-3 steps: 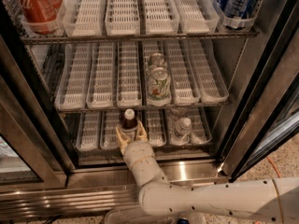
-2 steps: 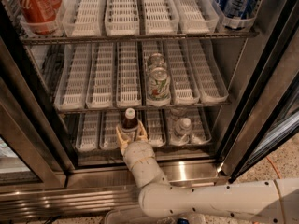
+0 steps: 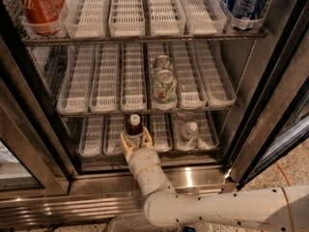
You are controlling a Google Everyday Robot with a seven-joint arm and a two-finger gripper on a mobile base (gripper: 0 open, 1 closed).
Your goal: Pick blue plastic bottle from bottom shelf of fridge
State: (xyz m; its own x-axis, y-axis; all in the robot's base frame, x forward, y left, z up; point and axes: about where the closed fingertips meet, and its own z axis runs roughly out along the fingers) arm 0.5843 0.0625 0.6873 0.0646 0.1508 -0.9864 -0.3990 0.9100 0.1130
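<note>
Your gripper [image 3: 136, 140] is clamped on the bottle [image 3: 134, 127] at the front of the fridge's [image 3: 193, 176] bottom shelf [image 3: 93, 137].

You've reached in low from the front, the white arm [image 3: 193, 210] running over the steel sill. The two fingers [image 3: 124, 142] sit one on each side of the bottle's label, pressed against it. The bottle stands upright in its lane tray, white cap and dark shoulders showing above the fingers. To its right on the same shelf, apart from your gripper, stands a clear bottle [image 3: 189, 131]. One shelf up, a can [image 3: 164, 84] sits just right of your lane. On the top rack you have red cans [image 3: 36, 6] at the left and blue cans [image 3: 246, 0] at the right.
</note>
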